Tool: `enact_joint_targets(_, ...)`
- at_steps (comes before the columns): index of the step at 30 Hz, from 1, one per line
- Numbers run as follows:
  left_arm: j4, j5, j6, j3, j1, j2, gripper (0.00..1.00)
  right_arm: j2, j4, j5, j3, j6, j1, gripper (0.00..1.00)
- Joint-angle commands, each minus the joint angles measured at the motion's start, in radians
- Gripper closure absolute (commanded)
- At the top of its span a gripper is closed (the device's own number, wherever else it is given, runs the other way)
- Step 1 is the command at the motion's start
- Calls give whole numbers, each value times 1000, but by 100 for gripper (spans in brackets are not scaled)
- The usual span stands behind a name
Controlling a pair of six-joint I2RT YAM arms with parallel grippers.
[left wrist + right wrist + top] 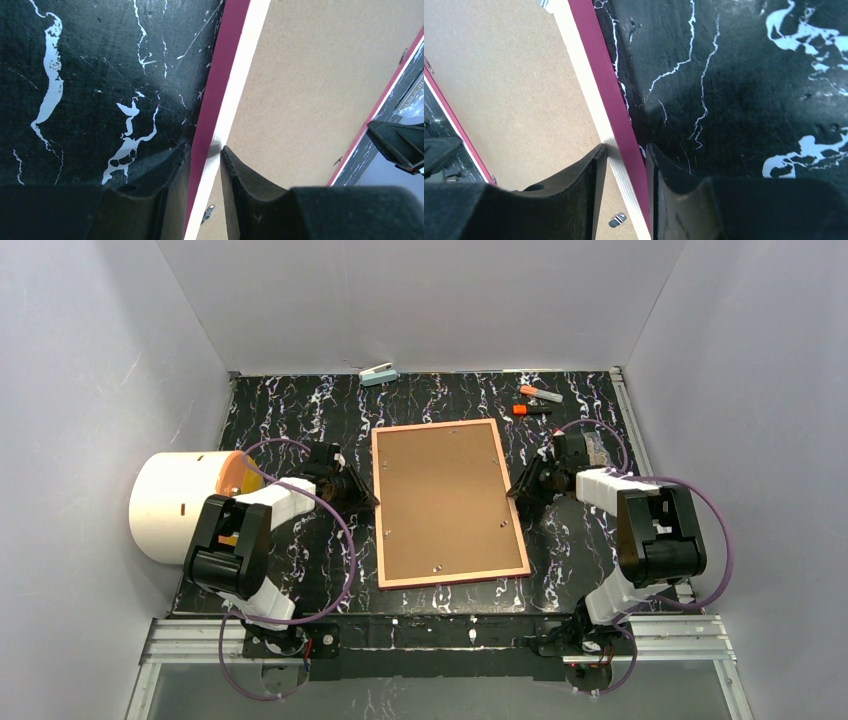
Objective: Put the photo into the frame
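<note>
A black marbled table (300, 410) sits between grey walls. At its middle the frame (455, 578) lies back-up, with a brown backing board (445, 500) showing inside its rails. The left gripper (368, 495) straddles the frame's left rail, and the right gripper (515, 492) straddles the opposite rail. Farther back lie a stapler (378, 374) and two markers (540, 394).

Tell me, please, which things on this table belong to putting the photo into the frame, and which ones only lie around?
For the job:
- thin pink rectangular picture frame, lying face down
- brown cardboard backing board inside it
- the photo is not visible

Lying about:
- large white cylinder
- pale blue stapler-like object
- two small orange-tipped pens
</note>
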Motion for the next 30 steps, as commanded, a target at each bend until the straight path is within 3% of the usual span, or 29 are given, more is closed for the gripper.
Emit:
enact_joint_targets(1, 0, 23, 8, 17, -2, -3, 72, 41, -9, -7, 31, -39, 31, 55)
enact_joint_targets(18, -32, -6, 25, 30, -1, -10, 72, -24, -36, -14, 33, -23, 64, 56)
enact_joint_targets(30, -45, -4, 26, -85, -1, -100, 80, -94, -26, -54, -45, 15, 109, 66)
